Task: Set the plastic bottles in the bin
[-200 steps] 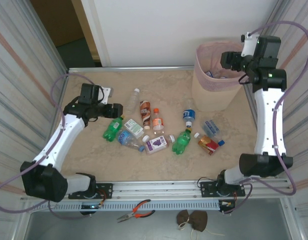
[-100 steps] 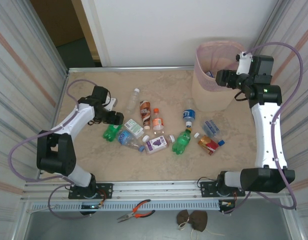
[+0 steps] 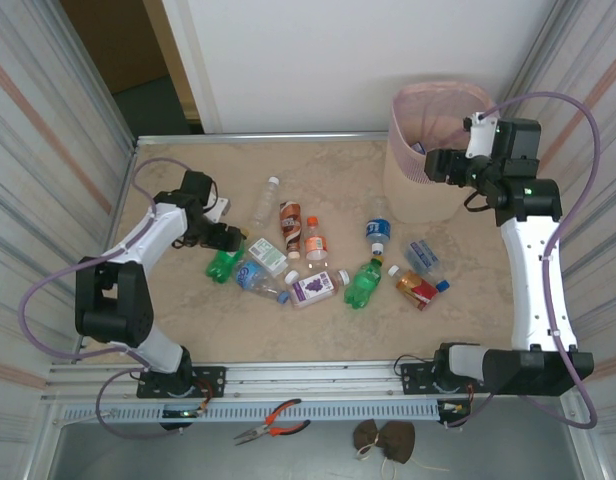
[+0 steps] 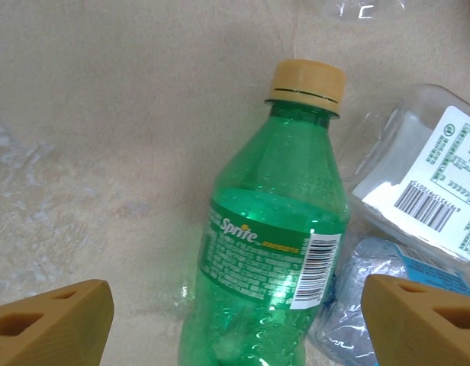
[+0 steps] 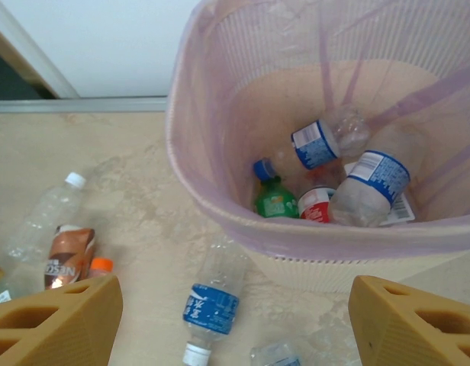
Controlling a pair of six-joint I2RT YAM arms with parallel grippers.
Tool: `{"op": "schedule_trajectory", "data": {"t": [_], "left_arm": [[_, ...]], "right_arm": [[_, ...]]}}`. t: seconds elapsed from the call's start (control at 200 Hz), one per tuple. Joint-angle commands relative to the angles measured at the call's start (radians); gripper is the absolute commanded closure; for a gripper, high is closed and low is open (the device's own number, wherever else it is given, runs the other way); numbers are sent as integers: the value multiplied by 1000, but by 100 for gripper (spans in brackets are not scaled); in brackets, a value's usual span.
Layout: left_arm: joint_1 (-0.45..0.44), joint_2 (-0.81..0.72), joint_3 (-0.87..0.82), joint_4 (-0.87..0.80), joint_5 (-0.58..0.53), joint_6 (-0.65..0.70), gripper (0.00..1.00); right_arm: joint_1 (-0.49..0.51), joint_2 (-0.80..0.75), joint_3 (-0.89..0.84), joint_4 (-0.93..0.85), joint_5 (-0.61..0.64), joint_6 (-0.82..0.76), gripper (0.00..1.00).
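left gripper wide open, green bottle below jaws, ungripped | right gripper open, empty, above bin

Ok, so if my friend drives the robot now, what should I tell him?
Left gripper: open, jaws above the green Sprite bottle, not gripping it.
Right gripper: open, empty, up by the bin.
Done: several bottles lie inside the bin.
To do: about eleven loose bottles on the table; probably the Sprite one first.
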Motion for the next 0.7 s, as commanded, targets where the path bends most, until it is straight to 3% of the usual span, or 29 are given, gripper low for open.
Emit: {"op": "schedule_trajectory", "data": {"t": [0.0, 0.696], "left_arm": [[12, -46, 4, 2, 16, 24, 15], [21, -56, -64, 47, 72, 15, 15]], "right_arm": [[17, -33, 14, -36, 15, 16, 23], [77, -25, 83, -106, 50, 8, 23]]}}
